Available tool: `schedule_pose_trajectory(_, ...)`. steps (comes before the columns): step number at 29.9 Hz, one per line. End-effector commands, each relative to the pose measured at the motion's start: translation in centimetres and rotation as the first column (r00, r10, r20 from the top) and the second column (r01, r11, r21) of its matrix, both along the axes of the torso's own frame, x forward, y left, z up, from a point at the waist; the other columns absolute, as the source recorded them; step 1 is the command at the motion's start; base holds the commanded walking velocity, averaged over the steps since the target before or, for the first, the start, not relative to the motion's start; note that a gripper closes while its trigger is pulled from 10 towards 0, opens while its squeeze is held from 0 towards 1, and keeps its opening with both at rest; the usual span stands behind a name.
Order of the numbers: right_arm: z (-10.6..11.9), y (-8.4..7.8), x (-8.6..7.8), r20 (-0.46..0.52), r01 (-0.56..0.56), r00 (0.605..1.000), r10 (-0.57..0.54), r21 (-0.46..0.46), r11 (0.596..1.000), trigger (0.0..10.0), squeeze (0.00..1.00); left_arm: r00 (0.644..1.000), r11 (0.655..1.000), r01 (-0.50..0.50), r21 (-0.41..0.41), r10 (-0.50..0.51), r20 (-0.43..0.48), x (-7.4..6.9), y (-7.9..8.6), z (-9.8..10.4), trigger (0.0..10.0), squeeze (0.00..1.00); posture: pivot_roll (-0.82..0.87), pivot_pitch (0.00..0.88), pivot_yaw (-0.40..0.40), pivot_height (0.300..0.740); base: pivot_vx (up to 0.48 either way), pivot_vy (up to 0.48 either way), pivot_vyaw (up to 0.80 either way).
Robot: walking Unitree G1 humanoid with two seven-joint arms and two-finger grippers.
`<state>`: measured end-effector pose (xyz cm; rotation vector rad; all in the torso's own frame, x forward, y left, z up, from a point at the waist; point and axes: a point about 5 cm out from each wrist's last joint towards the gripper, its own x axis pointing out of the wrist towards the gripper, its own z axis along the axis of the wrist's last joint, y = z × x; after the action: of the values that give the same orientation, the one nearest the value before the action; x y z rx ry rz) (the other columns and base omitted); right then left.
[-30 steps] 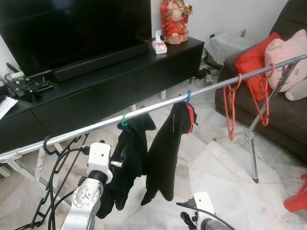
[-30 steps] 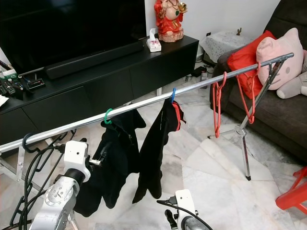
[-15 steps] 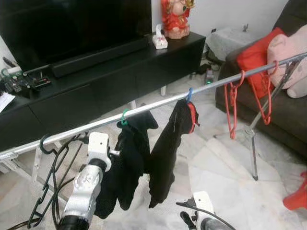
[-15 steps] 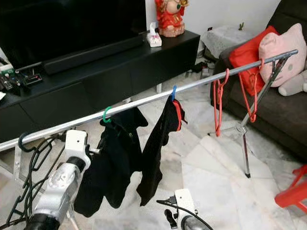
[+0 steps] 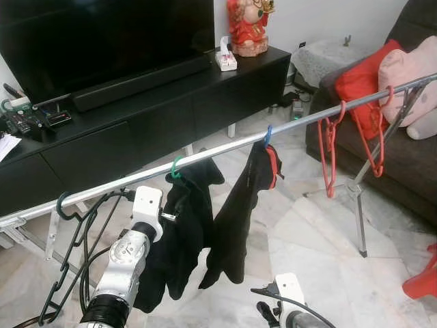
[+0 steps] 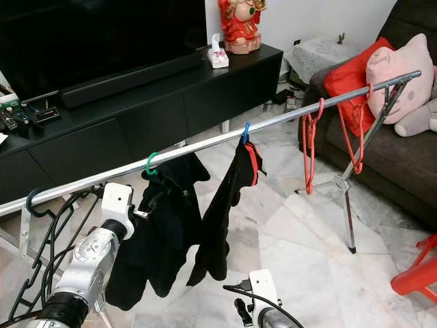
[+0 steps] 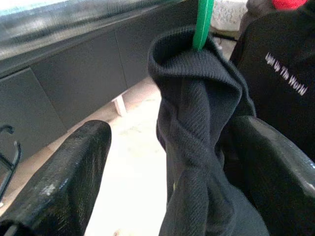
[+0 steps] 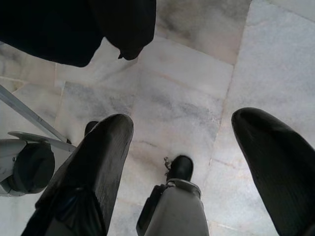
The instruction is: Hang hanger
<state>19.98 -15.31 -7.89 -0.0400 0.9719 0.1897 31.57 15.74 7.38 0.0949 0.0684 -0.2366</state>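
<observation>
**Green hanger on the rail, left gripper spread at the garment below it**

The green hanger (image 5: pixel 177 168) is hooked over the silver rail (image 5: pixel 225 149), its hook standing upright above the bar while the dark garment (image 5: pixel 179 236) it carries drops straight down toward the floor, so its long axis is vertical. In the left wrist view the green stem (image 7: pixel 202 23) enters the bunched collar of the cloth from above. The rail itself slants across the room, low at the robot's left and rising toward the sofa at the right.

The left gripper (image 7: pixel 170 167) is raised just beside this garment, fingers spread wide, one black finger (image 7: pixel 61 177) clear of the cloth and the other against or just behind its folds; it pinches nothing. The silver left arm (image 5: pixel 126 260) reaches up from below the rail.

Next along the rail hangs a second black garment (image 5: pixel 237 212) on a blue hanger (image 5: pixel 268 137), with a red lining showing at its neck. Farther right two empty red hangers (image 5: pixel 330 147) dangle. At the low left end a black hanger (image 5: pixel 72 253) hooks over the bar.

The right gripper (image 8: pixel 189 162) hangs low over the marble floor (image 5: pixel 321 246), fingers apart and empty.

Behind the rail stands a black TV cabinet (image 5: pixel 150 102) bearing a red figurine (image 5: pixel 248 24).
</observation>
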Motion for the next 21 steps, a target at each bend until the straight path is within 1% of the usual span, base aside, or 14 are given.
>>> schedule_pose_trajectory(1, -0.1, 0.0, -0.2, -0.012, 0.0, 1.0, 0.0, -0.002, 1.0, 10.0, 0.0, 1.0, 1.0, 0.006, 0.017, -0.006, -0.012, 0.1, -0.1, -0.3, 10.0, 0.0, -0.08, 0.0, 0.04, 0.732, 0.0, 0.0, 0.0)
schedule_pose_trajectory(10, -0.2, -0.1, -0.3, -0.015, 0.003, 1.0, -0.003, -0.005, 1.0, 10.0, 0.0, 1.0, 1.0, 0.008, 0.004, -0.008, -0.024, 0.6, -0.6, -0.6, 10.0, 0.0, -0.09, 0.0, 0.042, 0.732, 0.0, 0.0, 0.0)
schedule_pose_trajectory(13, -0.2, -0.1, -0.3, -0.015, 0.01, 1.0, -0.01, -0.005, 1.0, 10.0, 0.0, 1.0, 1.0, 0.012, 0.003, -0.012, -0.024, 1.2, -0.9, -0.4, 10.0, 0.0, -0.09, 0.0, 0.044, 0.732, 0.0, 0.0, 0.0)
schedule_pose_trajectory(14, -0.2, -0.1, -0.3, -0.015, 0.01, 1.0, -0.01, -0.005, 1.0, 10.0, 0.0, 1.0, 1.0, 0.012, 0.003, -0.012, -0.024, 1.2, -0.9, -0.4, 10.0, 0.0, -0.09, 0.0, 0.044, 0.732, 0.0, 0.0, 0.0)
schedule_pose_trajectory(19, -0.2, -0.1, -0.3, -0.015, 0.015, 1.0, -0.016, -0.005, 1.0, 10.0, 0.0, 1.0, 0.999, 0.016, 0.03, -0.015, -0.026, 1.7, -1.2, -0.2, 10.0, 0.0, -0.11, 0.0, 0.056, 0.732, 0.0, 0.0, 0.0)
schedule_pose_trajectory(20, -0.2, -0.1, -0.3, -0.015, 0.016, 1.0, -0.016, -0.005, 1.0, 10.0, 0.0, 0.999, 0.999, 0.016, 0.042, -0.015, -0.03, 1.8, -1.2, -0.2, 9.7, 0.0, -0.12, 0.0, 0.057, 0.732, 0.0, 0.0, 0.0)
schedule_pose_trajectory(21, -0.2, -0.1, -0.3, -0.016, 0.018, 1.0, -0.018, -0.005, 1.0, 10.0, 0.0, 0.999, 0.999, 0.016, 0.049, -0.015, -0.031, 1.9, -1.2, -0.2, 4.5, 0.0, -0.12, 0.0, 0.057, 0.732, 0.0, 0.0, 0.0)
